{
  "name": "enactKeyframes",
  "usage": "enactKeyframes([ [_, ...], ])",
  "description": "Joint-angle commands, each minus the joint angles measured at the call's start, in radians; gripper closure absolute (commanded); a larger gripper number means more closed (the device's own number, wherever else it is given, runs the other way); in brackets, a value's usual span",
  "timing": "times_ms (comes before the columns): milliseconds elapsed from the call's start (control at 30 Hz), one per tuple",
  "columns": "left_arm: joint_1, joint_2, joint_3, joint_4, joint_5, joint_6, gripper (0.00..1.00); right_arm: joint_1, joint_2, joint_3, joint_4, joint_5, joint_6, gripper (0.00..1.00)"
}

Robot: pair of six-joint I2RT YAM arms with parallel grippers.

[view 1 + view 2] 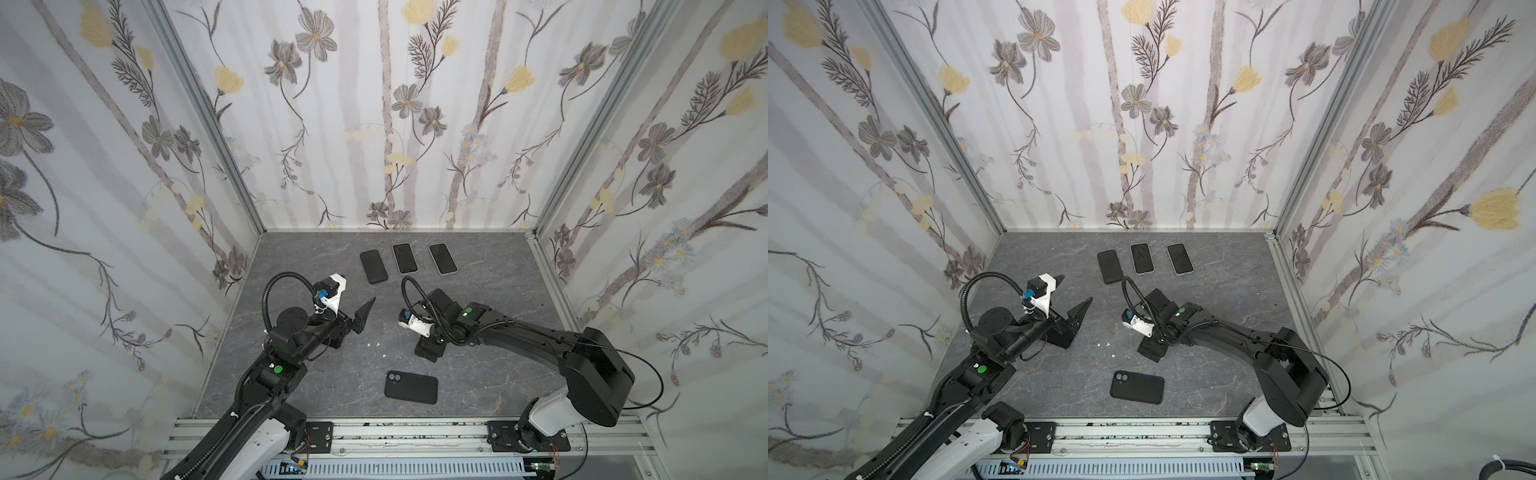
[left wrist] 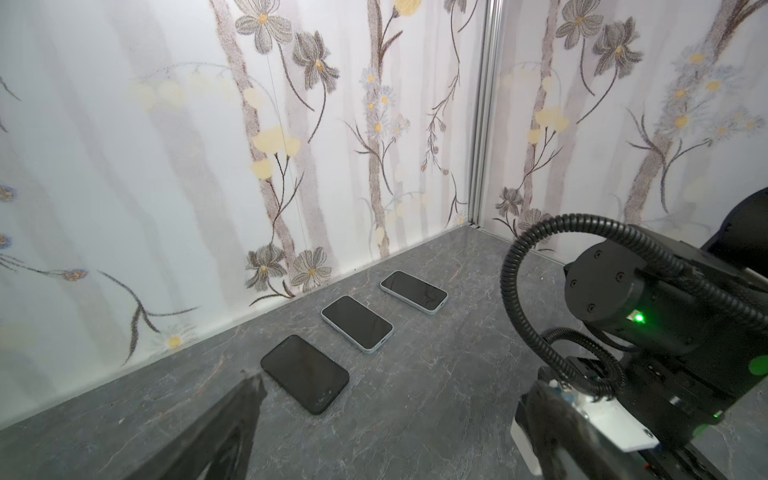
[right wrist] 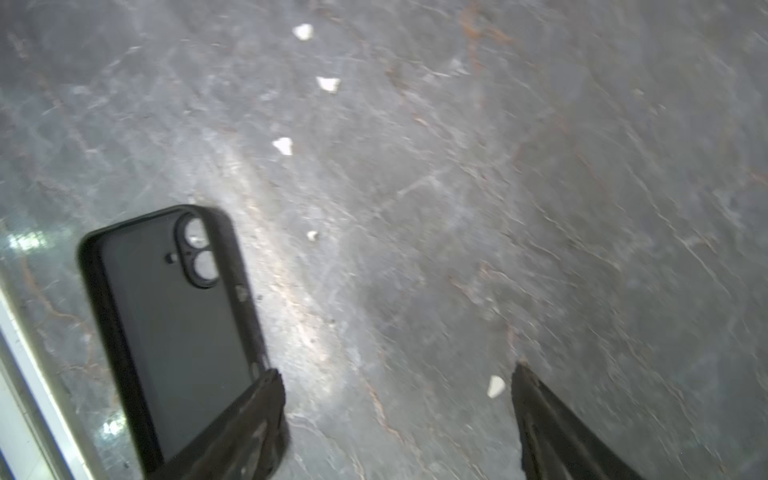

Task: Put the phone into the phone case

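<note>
**Both end effectors apart and empty; no phone in the case yet.**
The case [image 1: 411, 387] lies near the front of the tabletop [image 1: 478, 374], well apart from three phones [image 1: 404, 258] in a row at the back. The left end effector [image 2: 397, 384], jaws wide, points at the dark phone [image 2: 305, 374]. The right end effector [image 3: 395, 372] hangs just beside the case; one finger overlaps its end in the wrist view, and we cannot tell if they touch. We judge the pick comes first: grip the phone's long edges, keep it level, match camera corner to cutout [image 3: 197, 253], and pin the case against sliding.
</note>
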State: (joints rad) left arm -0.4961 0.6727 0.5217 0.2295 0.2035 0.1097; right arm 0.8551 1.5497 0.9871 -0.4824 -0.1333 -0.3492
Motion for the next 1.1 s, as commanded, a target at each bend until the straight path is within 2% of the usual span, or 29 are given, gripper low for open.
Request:
enactKeyframes([
  [0, -0.001, -0.048, -0.022, -0.085, 0.009, 0.04, 0.0, 0.052, 0.019, -0.012, 0.028, -0.044, -0.045, 0.15],
  [133, -0.001, -0.094, -0.037, -0.197, 0.009, 0.083, 0.0, 0.085, 0.039, -0.052, 0.094, -0.088, -0.042, 0.14],
  [267, -0.001, -0.13, -0.076, -0.254, 0.044, 0.12, 0.0, 0.112, 0.098, -0.05, 0.102, -0.071, -0.036, 0.14],
  [500, -0.002, -0.18, -0.183, -0.164, 0.036, 0.105, 0.0, 0.13, 0.144, -0.052, 0.093, 0.01, -0.013, 0.16],
  [1067, -0.001, -0.139, -0.202, -0.102, -0.013, 0.093, 0.0, 0.111, 0.148, -0.022, 0.038, 0.174, -0.067, 0.25],
])
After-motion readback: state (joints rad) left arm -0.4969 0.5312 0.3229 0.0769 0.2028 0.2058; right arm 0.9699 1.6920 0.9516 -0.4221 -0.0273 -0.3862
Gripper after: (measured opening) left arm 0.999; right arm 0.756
